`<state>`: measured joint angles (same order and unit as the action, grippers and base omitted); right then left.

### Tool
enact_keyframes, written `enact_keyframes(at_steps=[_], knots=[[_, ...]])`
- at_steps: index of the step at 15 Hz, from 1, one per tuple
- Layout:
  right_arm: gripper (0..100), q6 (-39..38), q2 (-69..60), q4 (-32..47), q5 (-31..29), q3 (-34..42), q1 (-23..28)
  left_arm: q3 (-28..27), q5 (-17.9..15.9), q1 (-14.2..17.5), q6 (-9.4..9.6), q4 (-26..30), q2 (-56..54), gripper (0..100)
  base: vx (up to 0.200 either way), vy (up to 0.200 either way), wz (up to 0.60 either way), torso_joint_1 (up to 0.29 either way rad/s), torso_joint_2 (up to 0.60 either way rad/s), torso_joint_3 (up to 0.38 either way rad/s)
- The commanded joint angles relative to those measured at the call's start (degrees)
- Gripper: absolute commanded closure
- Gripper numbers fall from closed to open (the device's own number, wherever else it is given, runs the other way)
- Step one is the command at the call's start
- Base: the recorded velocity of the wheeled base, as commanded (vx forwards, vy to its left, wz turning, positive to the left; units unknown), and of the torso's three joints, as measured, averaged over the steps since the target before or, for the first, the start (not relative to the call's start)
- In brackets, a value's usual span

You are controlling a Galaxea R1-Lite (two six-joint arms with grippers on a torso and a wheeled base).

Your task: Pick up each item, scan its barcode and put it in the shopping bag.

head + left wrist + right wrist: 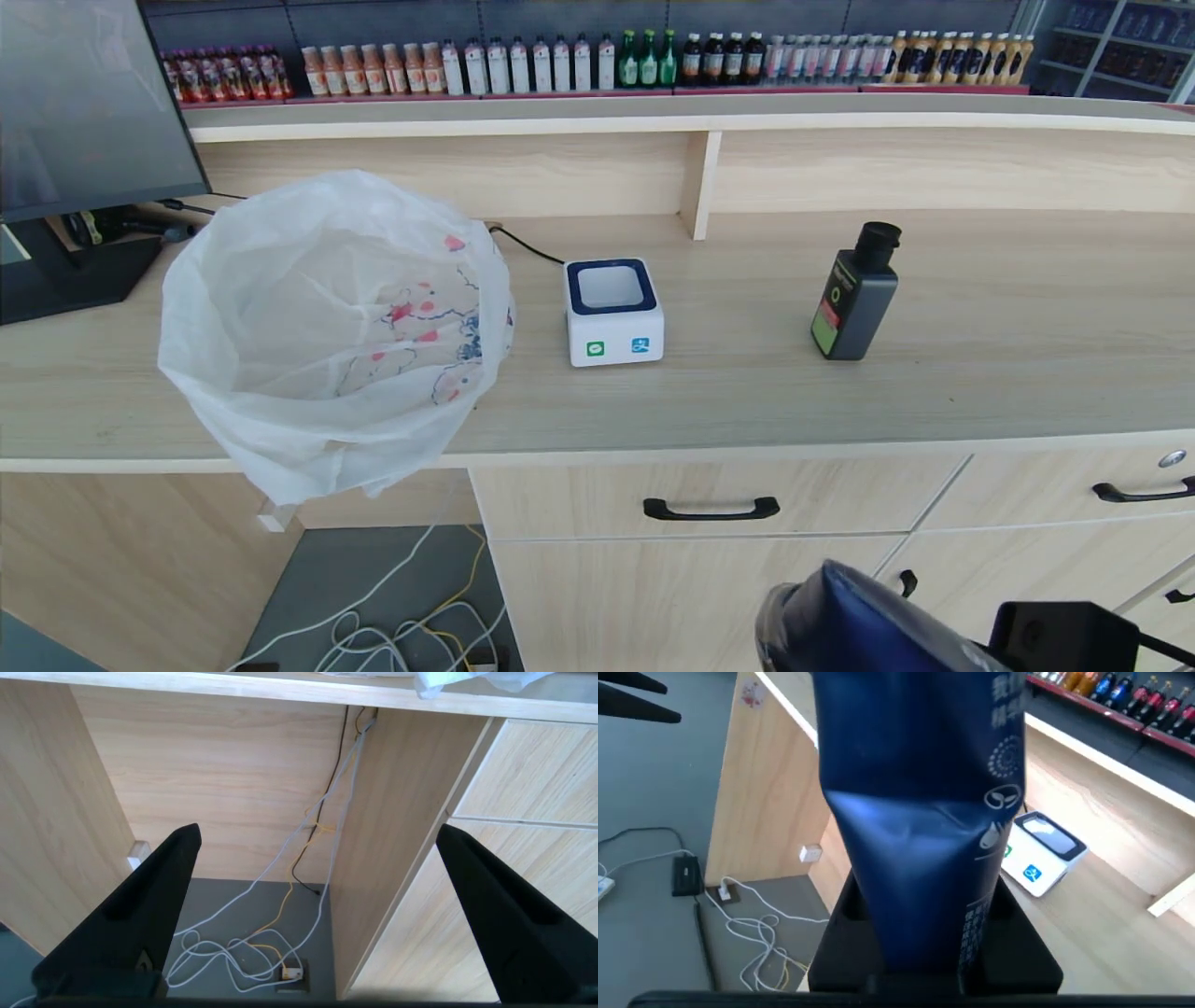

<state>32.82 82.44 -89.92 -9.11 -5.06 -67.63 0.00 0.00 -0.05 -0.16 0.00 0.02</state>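
Note:
A white shopping bag (327, 317) stands open on the left of the wooden counter (747, 392), partly overhanging its front edge. A white scanner (613, 311) with a blue-rimmed window sits mid-counter, also visible as the scanner (1044, 849) in the right wrist view. A dark grey bottle (854, 294) with a black cap stands to the right. Low in front of the counter, my right gripper (920, 910) is shut on a dark blue pouch (915, 803), seen as the pouch (840, 621) at the bottom of the head view. My left gripper (318, 905) hangs open below counter height, nothing between its fingers (140, 915).
A monitor (84, 103) stands at the back left. A raised ledge with a divider (700, 182) bounds the counter's back, with a shelf of bottles (597, 61) behind. Drawers with black handles (709, 509) front the counter. Cables (392, 635) lie in the floor recess.

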Motion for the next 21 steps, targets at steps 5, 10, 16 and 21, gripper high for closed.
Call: enact_keyframes(at_steps=[5,10,16,21], knots=[[100,-3.55,3.78,0.36,0.05,-3.2,3.56,0.0,0.0,0.05,-0.02,0.0,-0.02,0,0.0,0.0,0.0,0.0,0.0,0.0],[100,-12.16,5.09,0.36,-0.47,-4.96,8.4,0.0,0.0,0.05,-0.02,0.0,-0.02,0,0.0,0.0,0.0,0.0,0.0,0.0],[100,-29.21,6.24,-0.08,-16.29,-11.38,11.47,0.0,0.0,-0.04,-0.02,0.0,-0.02,0,0.0,0.0,0.0,0.0,0.0,0.0],[100,-32.2,10.46,-0.08,-16.38,-16.74,19.38,0.0,0.0,-0.04,0.07,0.0,-0.02,0,0.0,0.0,0.0,0.0,0.0,0.0]])
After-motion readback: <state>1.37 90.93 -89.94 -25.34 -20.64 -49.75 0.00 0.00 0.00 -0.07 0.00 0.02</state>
